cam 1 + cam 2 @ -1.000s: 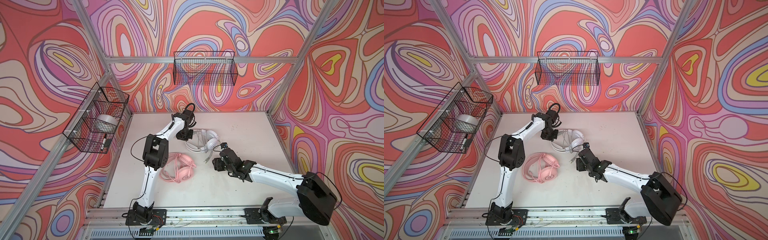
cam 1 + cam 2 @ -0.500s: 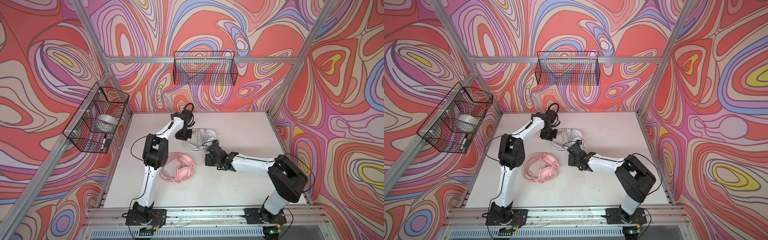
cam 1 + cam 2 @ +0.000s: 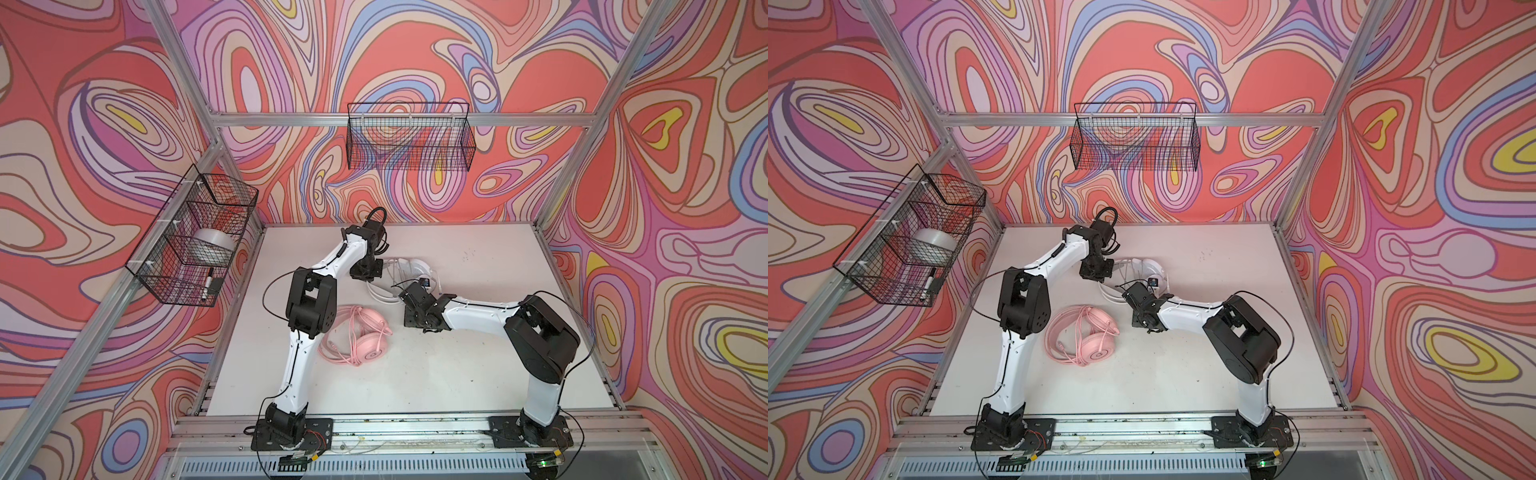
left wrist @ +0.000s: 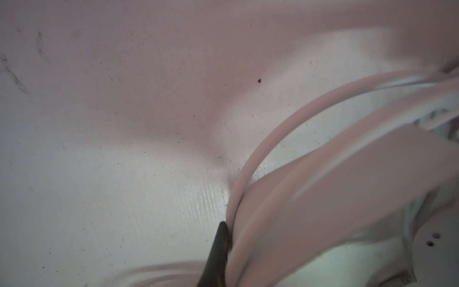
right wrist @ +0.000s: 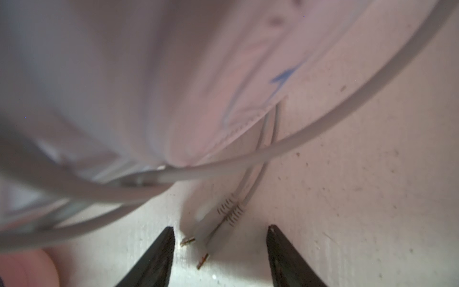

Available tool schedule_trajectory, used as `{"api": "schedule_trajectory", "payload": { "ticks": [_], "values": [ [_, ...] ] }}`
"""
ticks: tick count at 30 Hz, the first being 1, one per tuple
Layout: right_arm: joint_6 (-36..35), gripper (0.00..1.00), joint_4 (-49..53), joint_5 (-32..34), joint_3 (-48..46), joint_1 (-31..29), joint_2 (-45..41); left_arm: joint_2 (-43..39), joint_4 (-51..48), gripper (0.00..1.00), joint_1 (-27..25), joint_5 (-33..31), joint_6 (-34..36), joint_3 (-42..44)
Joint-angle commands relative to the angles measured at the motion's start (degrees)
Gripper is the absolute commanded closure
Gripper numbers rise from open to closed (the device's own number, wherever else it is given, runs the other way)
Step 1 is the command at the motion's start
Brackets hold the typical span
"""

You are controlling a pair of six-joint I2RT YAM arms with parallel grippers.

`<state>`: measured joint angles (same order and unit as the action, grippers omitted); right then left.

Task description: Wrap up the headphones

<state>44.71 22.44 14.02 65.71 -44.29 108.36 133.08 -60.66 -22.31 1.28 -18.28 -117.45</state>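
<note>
Hiding part of the white headset (image 3: 415, 266), left gripper (image 3: 369, 281) sits closed; right gripper (image 5: 220, 229) gapes around blurred plugs (image 5: 202, 259).

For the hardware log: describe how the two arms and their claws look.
The left arm and right arm match: smooth white tubular links, boxy black joint housings, black base plates on an aluminium rail. Thin black cables loop outside each. The left claw and right claw are black; the fingers taper to wedge tips.
</note>
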Motion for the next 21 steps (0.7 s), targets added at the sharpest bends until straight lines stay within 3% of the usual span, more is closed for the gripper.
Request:
{"api": "schedule_trajectory", "payload": {
  "ticks": [1, 7, 15, 21],
  "values": [
    [1.71, 0.44, 3.56, -0.31, 0.73, 1.02, 2.33, 0.12, -1.04, 1.0, -0.01, 1.79, -0.17, -2.0],
    [1.45, 0.59, 5.04, -3.58, 1.4, 2.68, 3.91, 0.05, -1.04, 1.0, 0.08, 1.58, -0.01, -1.82],
    [-2.15, 0.7, 12.92, -8.01, 4.9, 2.72, 8.08, -0.1, -1.11, 1.0, 0.29, 1.53, 0.0, -1.82],
    [-3.75, 0.78, 15.38, -10.15, 2.34, 2.72, 7.95, -0.14, -1.3, 1.0, 0.45, 1.19, 0.0, -1.82]
  ]
}}
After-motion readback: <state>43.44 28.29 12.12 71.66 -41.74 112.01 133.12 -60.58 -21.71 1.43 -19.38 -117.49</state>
